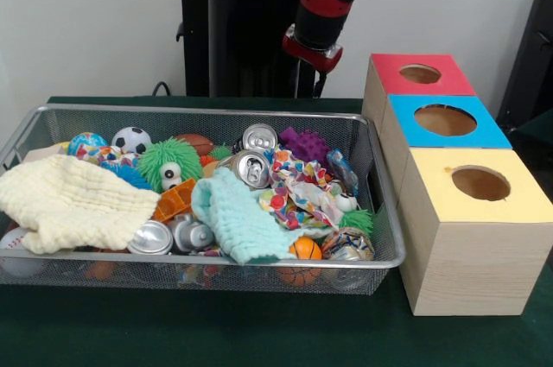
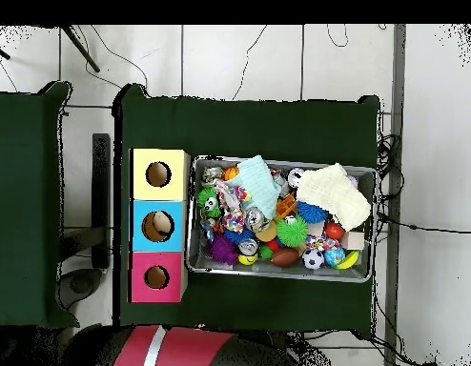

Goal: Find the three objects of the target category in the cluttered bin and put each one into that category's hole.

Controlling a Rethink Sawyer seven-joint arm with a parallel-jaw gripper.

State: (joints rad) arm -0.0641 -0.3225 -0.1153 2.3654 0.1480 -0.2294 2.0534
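Bin (image 1: 380,259): wire mesh, on the green table (image 1: 259,332), filling the table's left and middle in the front view; packed with clutter.
Yellow cloth (image 1: 69,203): crumpled over the bin's left end, draped onto its front rim.
Balls: a soccer ball (image 1: 131,139) and a patterned ball (image 1: 86,143) by the back-left wall; a fuzzy green ball (image 1: 168,162) with eyes just right of them; a football (image 1: 197,142) behind it; a small basketball (image 1: 304,249) at the front rim; a purple spiky ball (image 1: 304,144) at the back wall.
Cans: one (image 1: 259,137) against the back wall, one (image 1: 251,168) just in front of it, one (image 1: 151,238) lying near the front rim beside the yellow cloth.
Teal cloth (image 1: 238,220): middle of the bin, reaching the front rim.
Printed fabric (image 1: 302,190): multicoloured, right of the teal cloth.
Boxes: three wooden boxes in a row right of the bin, each with a round hole on top; red (image 1: 421,73) farthest back, blue (image 1: 445,120) in the middle, yellow (image 1: 480,184) nearest the table's front edge.
Arm (image 1: 324,4): red, held high behind the bin's back wall, well above the contents.
Pincer: cannot tell its state; it does not show clearly in either view.
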